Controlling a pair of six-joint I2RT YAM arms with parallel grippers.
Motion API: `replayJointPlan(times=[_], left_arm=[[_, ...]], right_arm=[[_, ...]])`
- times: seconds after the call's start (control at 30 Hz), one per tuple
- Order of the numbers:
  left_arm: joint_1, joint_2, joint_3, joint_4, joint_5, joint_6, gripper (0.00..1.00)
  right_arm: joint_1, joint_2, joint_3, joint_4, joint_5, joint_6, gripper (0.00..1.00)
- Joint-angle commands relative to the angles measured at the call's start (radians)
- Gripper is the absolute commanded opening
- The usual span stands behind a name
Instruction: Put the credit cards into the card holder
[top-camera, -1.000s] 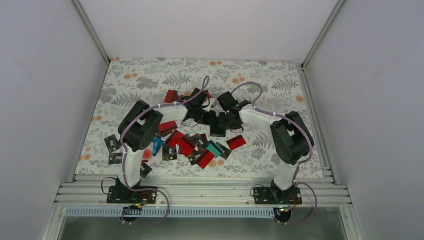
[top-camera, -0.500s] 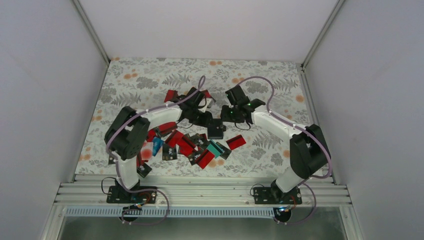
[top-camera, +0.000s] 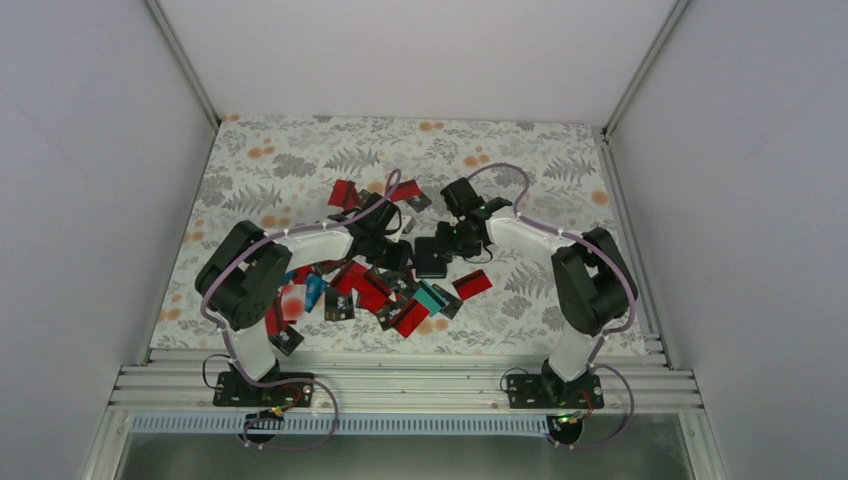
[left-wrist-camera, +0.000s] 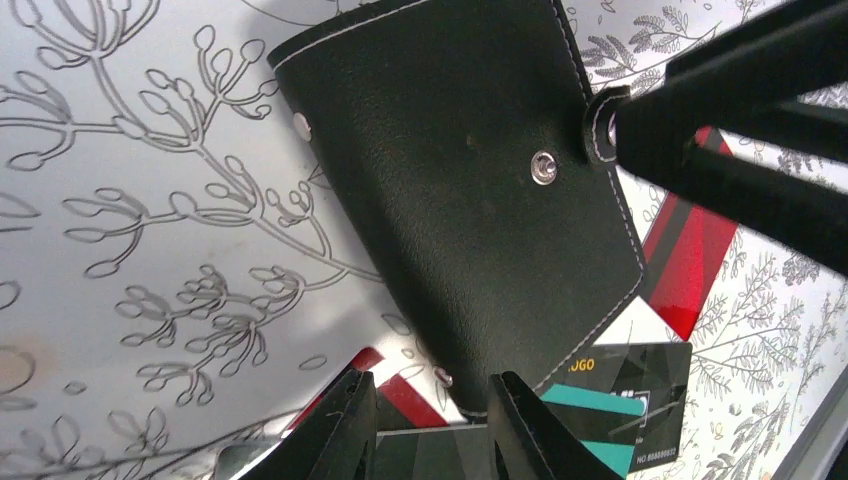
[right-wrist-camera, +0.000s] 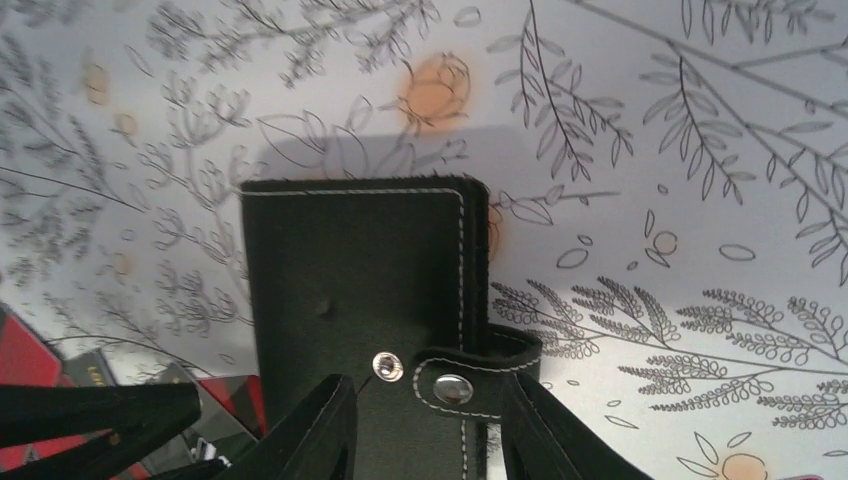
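Floral tabletop (top-camera: 290, 160), one card holder (top-camera: 431, 257), many credit cards (top-camera: 372, 295)

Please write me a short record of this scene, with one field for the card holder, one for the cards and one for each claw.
card holder: black, lying flat on the flowered table cover; its strap looks unsnapped
cards: red, black and teal, scattered loose on the near, left and far-left sides of the holder; none seen inside it
left claw: open, a corner of the holder between its fingers, not clamped
right claw: fingers apart on either side of the strap; a grip cannot be confirmed
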Motion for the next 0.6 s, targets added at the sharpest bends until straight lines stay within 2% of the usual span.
replayJointPlan(times=[0.0,0.57], left_arm=[[0.001,0.04,0.009,0.099,0.058,-0.017,0.31],[-0.011,0.098,0.029,0.154,0.102,-0.024,0.31]], right_arm=[[0.012,0.028,0.048,-0.051,0.014,0.016,0.39],[0.057,0.143,0.152,-0.171,0.124,0.015,0.35]])
